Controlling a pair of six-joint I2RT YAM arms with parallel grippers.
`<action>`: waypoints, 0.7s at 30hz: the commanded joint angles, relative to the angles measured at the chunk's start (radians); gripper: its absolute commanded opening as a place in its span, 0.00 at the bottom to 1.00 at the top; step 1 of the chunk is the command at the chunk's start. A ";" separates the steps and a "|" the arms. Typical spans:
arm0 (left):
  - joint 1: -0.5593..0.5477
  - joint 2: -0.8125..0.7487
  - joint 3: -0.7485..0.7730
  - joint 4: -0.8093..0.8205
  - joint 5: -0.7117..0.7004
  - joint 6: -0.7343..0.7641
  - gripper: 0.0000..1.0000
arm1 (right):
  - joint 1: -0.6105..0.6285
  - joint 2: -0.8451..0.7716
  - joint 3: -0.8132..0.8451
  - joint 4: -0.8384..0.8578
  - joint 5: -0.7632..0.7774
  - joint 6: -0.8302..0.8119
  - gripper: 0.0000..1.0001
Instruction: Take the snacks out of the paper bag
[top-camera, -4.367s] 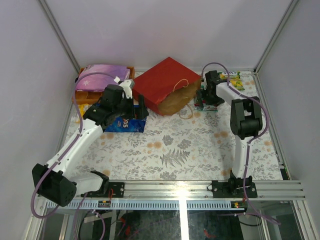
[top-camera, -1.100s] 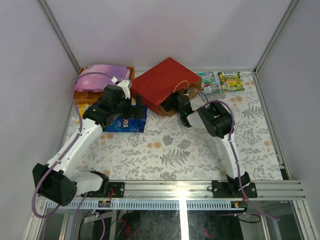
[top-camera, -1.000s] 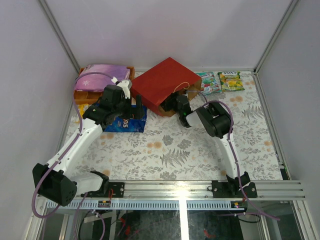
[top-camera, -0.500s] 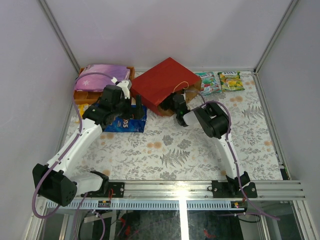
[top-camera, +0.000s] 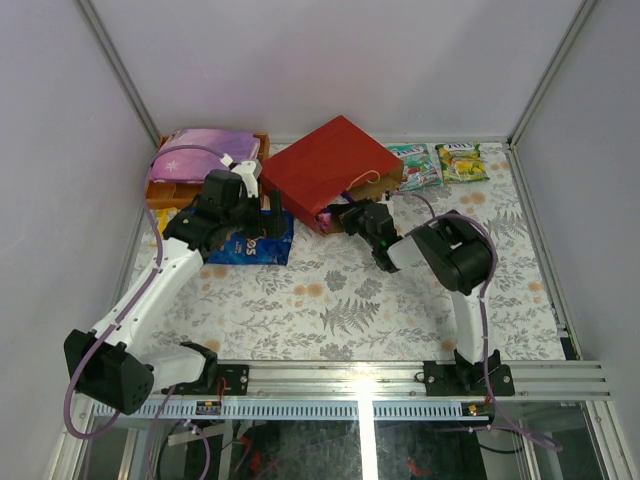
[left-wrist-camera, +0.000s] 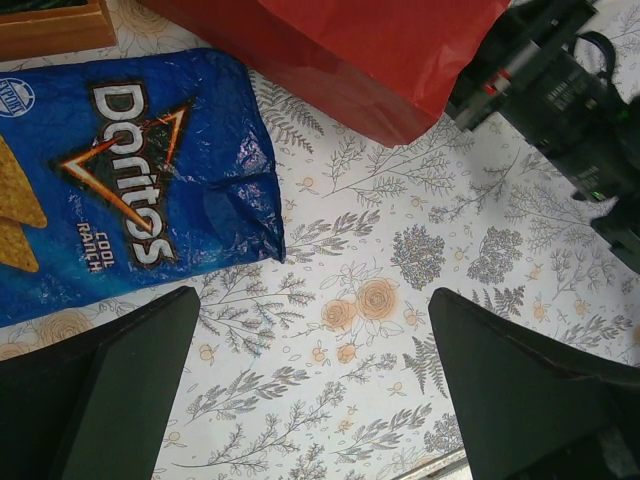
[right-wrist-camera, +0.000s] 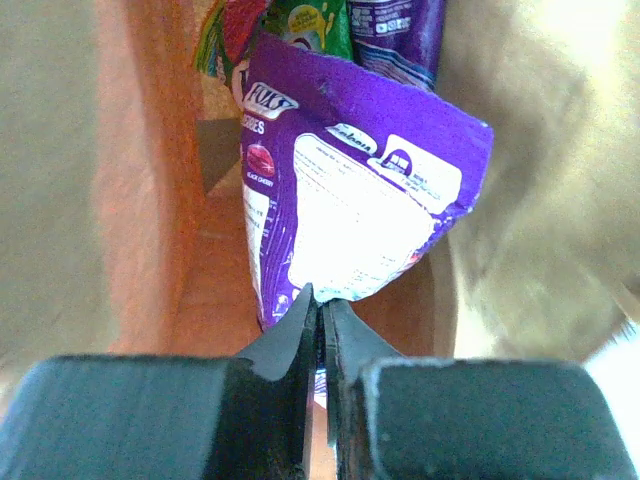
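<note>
The red paper bag (top-camera: 330, 165) lies on its side at the back, its mouth toward the front right. My right gripper (top-camera: 347, 213) reaches into that mouth. Inside, between the bag's brown walls (right-wrist-camera: 60, 170), my right gripper (right-wrist-camera: 320, 312) is shut on the lower edge of a purple packet (right-wrist-camera: 340, 190). Deeper in lie a green packet (right-wrist-camera: 310, 20) and another purple packet (right-wrist-camera: 395, 25). The blue Doritos bag (top-camera: 250, 246) (left-wrist-camera: 130, 190) lies flat left of the paper bag (left-wrist-camera: 380, 50). Over the cloth beside it my left gripper (top-camera: 268, 214) (left-wrist-camera: 315, 390) hangs open, nothing between its fingers.
Two green snack packets (top-camera: 415, 166) (top-camera: 460, 160) lie on the table right of the bag. An orange tray (top-camera: 165, 188) under a purple starry pouch (top-camera: 205, 148) stands at the back left. The right arm (left-wrist-camera: 560, 90) crosses the left wrist view's upper right.
The right gripper's jaws have closed on the purple packet inside the bag, and the right arm's elbow has swung out to the right. The left arm has stayed put.
</note>
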 joint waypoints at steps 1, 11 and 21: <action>0.008 -0.023 -0.011 0.046 0.007 0.000 1.00 | 0.009 -0.189 -0.147 0.120 0.047 -0.068 0.03; 0.008 -0.030 -0.014 0.047 -0.011 -0.001 1.00 | 0.000 -0.705 -0.613 -0.044 0.081 -0.212 0.03; 0.019 -0.027 -0.007 0.047 0.008 -0.002 1.00 | 0.248 -1.197 -0.793 -0.540 0.318 -0.095 0.04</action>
